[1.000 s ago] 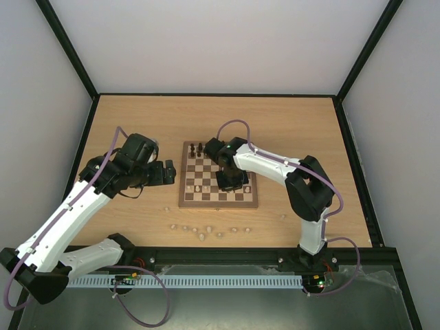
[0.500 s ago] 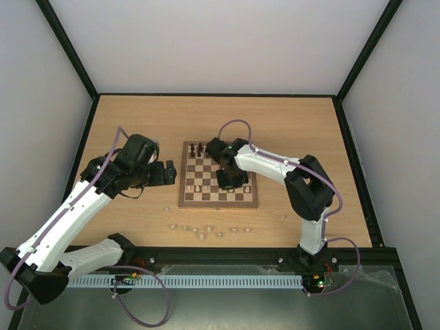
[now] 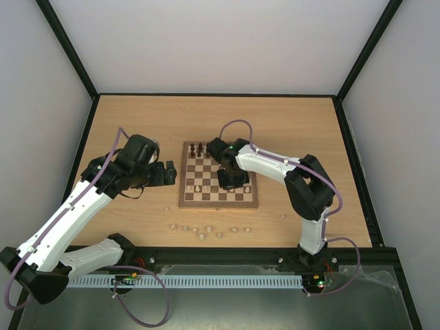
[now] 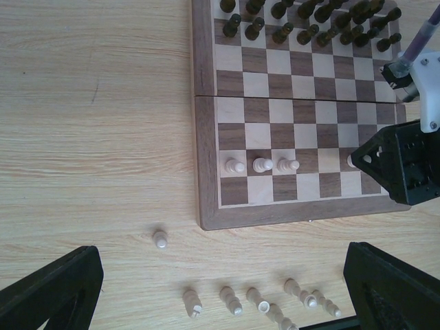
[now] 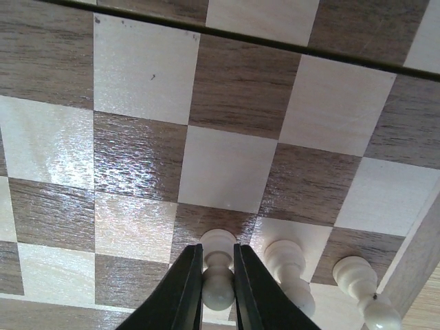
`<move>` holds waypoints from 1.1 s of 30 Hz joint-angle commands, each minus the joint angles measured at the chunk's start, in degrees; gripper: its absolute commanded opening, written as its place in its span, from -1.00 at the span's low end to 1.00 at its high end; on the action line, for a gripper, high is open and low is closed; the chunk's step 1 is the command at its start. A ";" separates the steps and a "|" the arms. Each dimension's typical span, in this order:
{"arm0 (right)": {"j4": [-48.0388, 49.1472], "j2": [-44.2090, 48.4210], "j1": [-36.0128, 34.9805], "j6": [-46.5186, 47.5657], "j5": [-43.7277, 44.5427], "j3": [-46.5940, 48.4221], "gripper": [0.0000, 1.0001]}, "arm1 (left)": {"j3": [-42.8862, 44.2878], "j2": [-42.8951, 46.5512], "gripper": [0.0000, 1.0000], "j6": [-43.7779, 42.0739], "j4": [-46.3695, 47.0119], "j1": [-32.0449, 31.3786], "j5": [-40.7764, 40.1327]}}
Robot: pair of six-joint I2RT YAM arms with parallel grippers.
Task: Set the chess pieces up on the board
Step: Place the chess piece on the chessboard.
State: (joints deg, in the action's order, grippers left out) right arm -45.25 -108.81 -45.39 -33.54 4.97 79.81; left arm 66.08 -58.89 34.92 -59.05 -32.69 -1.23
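The board lies mid-table, and its border also shows in the left wrist view. Dark chess pieces fill its far rows. Three cream pawns stand in a near row. My right gripper is low over the board's right part. In the right wrist view it is shut on a cream pawn that stands upright on a dark square. Two more cream pawns stand just right of it. My left gripper hovers left of the board, open and empty, with its fingers wide apart.
Several loose cream pieces lie in a row on the tabletop in front of the board, also seen from above. One cream pawn stands apart near the board's near-left corner. Another small piece lies to the right.
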 commanded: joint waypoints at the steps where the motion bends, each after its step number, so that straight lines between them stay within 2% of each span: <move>1: -0.56 -0.51 0.19 0.67 -0.47 -1.15 -0.72 | -0.69 0.30 0.98 -0.29 0.09 0.39 0.83; 5: -0.64 -0.54 0.19 0.76 -0.67 -1.12 -0.70 | -0.69 0.23 0.98 -0.33 0.27 0.42 0.88; 8: -0.68 -0.14 0.16 0.75 -0.83 -1.17 -0.57 | -0.77 0.31 0.98 -0.33 0.34 0.37 0.88; 13: -1.31 0.48 0.17 0.61 -0.75 -0.24 -0.53 | -1.04 0.20 0.98 -0.33 0.57 0.36 0.97; 18: -2.55 3.27 0.20 0.67 -0.95 2.57 -0.35 | -0.87 0.15 0.98 -0.39 0.86 0.41 0.96; 26: -6.75 12.26 0.14 0.28 -0.48 6.18 -0.14 | 0.46 -0.56 0.98 -0.51 0.33 0.39 0.43; 33: -10.02 23.46 0.80 -3.73 0.12 -1.79 0.13 | -1.48 -1.01 0.98 1.02 -3.10 0.84 -0.13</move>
State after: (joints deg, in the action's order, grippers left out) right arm -48.25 -89.89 -45.36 -34.30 4.49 82.87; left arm 65.60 -59.61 35.07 -59.11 -32.42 -1.08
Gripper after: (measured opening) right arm 0.546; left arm 0.989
